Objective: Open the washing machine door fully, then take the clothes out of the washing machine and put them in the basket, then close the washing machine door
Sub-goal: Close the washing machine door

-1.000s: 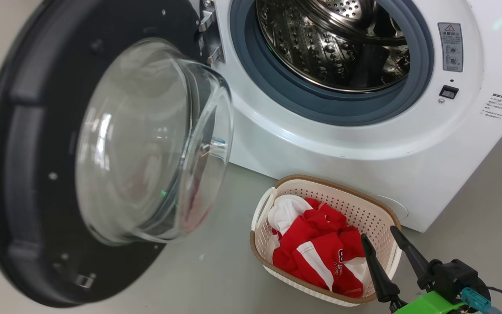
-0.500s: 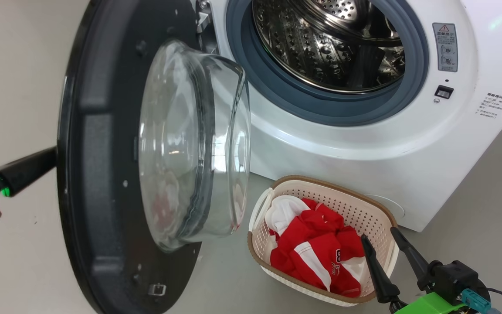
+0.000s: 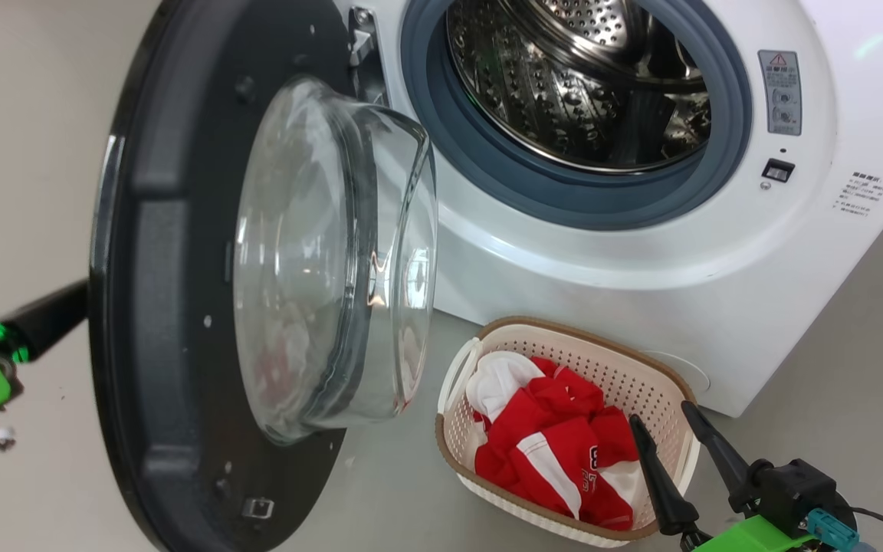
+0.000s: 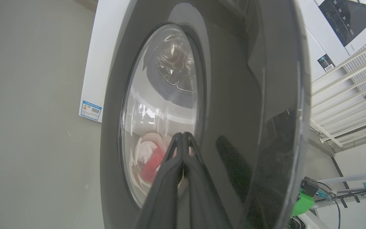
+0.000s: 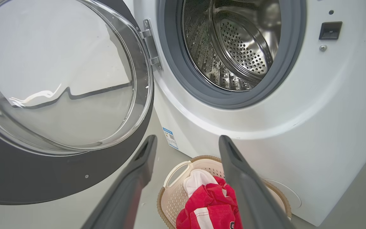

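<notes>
A smooth, pale grey floor (image 3: 20, 115) runs unbroken across the room, matt and evenly lit, marked by soft shadows and a tiny pale speck (image 3: 348, 462). In the right wrist view it spreads on, plain and grey, to the lower right corner. The left wrist view, turned on its side, takes in a white slatted railing (image 4: 351, 86) of parallel bars. Beside it is a white panel carrying a dark rectangular sheet (image 4: 348, 16) with small white print too fine to read, and a small dark label (image 4: 326, 62). A dark line (image 4: 337, 167) crosses the pale surface beyond the railing.
</notes>
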Tool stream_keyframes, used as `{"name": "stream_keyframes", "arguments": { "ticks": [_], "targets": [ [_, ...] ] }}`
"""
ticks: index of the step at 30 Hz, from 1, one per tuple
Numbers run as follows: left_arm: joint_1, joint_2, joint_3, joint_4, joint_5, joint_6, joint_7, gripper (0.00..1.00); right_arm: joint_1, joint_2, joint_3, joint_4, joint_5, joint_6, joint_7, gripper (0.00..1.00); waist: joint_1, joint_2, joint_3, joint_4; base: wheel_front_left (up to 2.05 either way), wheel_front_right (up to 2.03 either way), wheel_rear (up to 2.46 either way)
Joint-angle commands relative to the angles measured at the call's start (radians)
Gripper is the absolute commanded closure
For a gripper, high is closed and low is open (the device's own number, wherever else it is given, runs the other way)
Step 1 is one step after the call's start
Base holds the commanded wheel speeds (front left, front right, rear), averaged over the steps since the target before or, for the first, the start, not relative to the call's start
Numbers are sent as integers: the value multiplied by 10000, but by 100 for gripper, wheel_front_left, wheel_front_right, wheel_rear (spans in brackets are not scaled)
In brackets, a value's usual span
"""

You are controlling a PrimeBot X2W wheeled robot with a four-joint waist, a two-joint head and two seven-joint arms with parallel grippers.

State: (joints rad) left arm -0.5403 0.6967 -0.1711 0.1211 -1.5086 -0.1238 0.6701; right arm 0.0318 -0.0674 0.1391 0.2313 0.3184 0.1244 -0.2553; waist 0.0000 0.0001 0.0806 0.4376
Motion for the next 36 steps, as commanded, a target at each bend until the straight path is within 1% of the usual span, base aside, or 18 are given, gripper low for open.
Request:
{"name": "stream_keyframes", "arguments": {
  "ticks": [1, 10, 12, 13, 14, 16, 17, 18, 20, 22, 24, 25, 26, 27, 28, 29, 31, 36],
  "targets": [
    [-63, 522, 431, -51, 152, -69, -177, 100, -84, -17, 280, -205, 161, 63, -65, 0, 0, -1, -107, 9, 0, 0, 0],
    [831, 550, 11, 494, 648, -69, -1778, 100, 44, -10, 488, -247, 257, 63, -65, 0, 0, -1, -447, 44, 0, 0, 0],
    [1114, 655, -166, 561, 969, -69, -2307, 100, 54, -8, 535, -275, 276, 63, -65, 0, 0, -1, -488, 48, 0, 0, 0],
    [1405, 629, -365, 640, 1089, -69, -2829, 97, 72, -12, 580, -301, 285, 63, -65, 0, 0, -1, -530, 72, 0, 0, 0],
    [1539, 621, -439, 699, 1142, -69, -3108, 95, 75, -14, 597, -304, 290, 63, -65, 0, 0, -1, -543, 87, 0, 0, 0],
    [1806, 584, -646, 815, 1218, -69, -3618, 98, 80, -15, 642, -297, 306, 63, -65, 0, 0, -1, -593, 117, 0, 0, 0],
    [1923, 541, -702, 895, 1197, -69, -3884, 96, 82, -14, 668, -300, 317, 63, -65, 0, 0, -1, -610, 134, 0, 0, 0],
    [1923, 541, -702, 895, 1197, -69, -3884, 96, 82, -14, 668, -300, 317, 63, -65, 0, 0, -1, -610, 134, 0, 0, 0],
    [2151, 529, -909, 1052, 1301, -69, -4360, 87, 73, -12, 712, -312, 330, 63, -65, 0, 0, -1, -624, 170, 0, 0, 0],
    [2321, 452, -1120, 1264, 1391, -69, -4896, 70, 59, -10, 751, -321, 336, 63, -65, 0, 0, -1, -635, 207, 0, 0, 0],
    [2469, 352, -1284, 1468, 1362, -69, -5369, 60, 39, -7, 794, -329, 339, 63, -65, 0, 0, -1, -646, 239, 0, 0, 0],
    [2542, 328, -1388, 1589, 1408, -69, -5605, 51, 27, -7, 819, -332, 342, 63, -65, 0, 0, -1, -649, 251, 0, 0, 0],
    [2609, 248, -1455, 1669, 1338, -69, -5821, 33, 14, -9, 840, -335, 347, 63, -65, 0, 0, -1, -658, 263, 0, 0, 0],
    [2670, 187, -1467, 1763, 1278, -69, -6088, 20, 1, -10, 859, -338, 353, 63, -65, 0, 0, -1, -667, 271, 0, 0, 0],
    [2741, 175, -1515, 1864, 1307, -69, -6349, 4, -10, -11, 881, -342, 360, 63, -65, 0, 0, -1, -680, 274, 0, 0, 0],
    [2820, 110, -1570, 1894, 1255, -69, -6576, 0, -19, -13, 899, -348, 366, 63, -65, 0, 0, -1, -691, 278, 0, 0, 0],
    [3001, 24, -1543, 2012, 1127, -69, -7104, 0, -23, -11, 925, -370, 376, 63, -65, 0, 0, -1, -721, 292, 0, 0, 0],
    [3408, -103, -1964, 2542, 1551, -69, -8381, 0, -52, -6, 988, -410, 396, 63, -65, 0, 0, -1, -723, 305, 0, 0, 0]
  ]
}}
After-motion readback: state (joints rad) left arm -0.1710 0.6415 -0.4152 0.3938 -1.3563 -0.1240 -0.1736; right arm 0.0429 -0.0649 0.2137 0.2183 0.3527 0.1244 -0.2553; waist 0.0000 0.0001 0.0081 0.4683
